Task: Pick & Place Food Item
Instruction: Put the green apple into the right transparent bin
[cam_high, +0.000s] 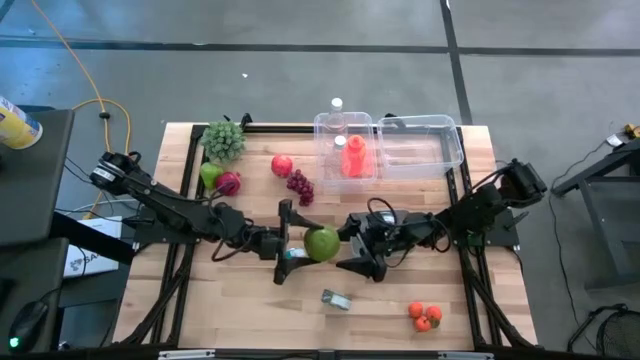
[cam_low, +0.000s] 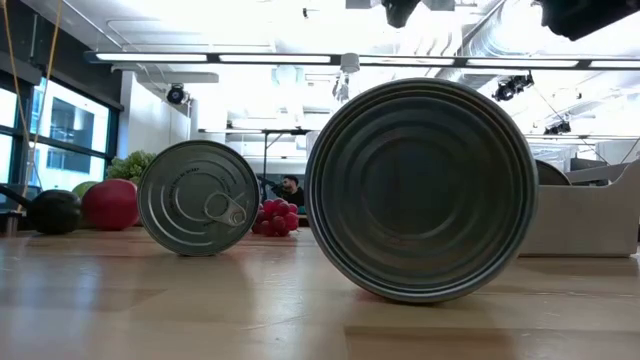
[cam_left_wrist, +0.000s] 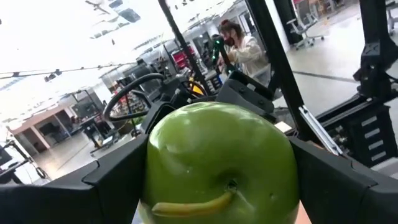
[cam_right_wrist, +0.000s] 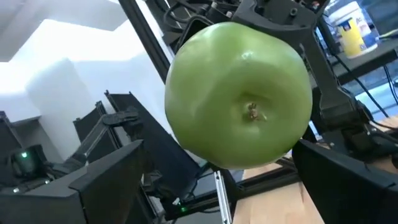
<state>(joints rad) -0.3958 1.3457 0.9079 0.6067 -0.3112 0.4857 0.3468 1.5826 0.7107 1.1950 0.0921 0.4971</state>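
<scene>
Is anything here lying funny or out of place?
Yes: two cans lie on their sides, one near the low camera and one farther, ends toward it. The green apple is off the table, clamped in the left gripper, with the open right gripper facing it. Nothing looks spilled or broken.

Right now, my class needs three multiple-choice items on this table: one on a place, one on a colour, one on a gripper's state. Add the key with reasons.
1. Where is the green apple? A in a bin; B between the two grippers; C on the floor.
2. What colour is the item in the clear container? A red; B blue; C black.
3. How is the right gripper? A shut on a can; B open; C shut on grapes.
Key: B, the left gripper clasps it mid-table, facing the right gripper; A, red shows through the wall; B, its fingers stand apart.
</scene>
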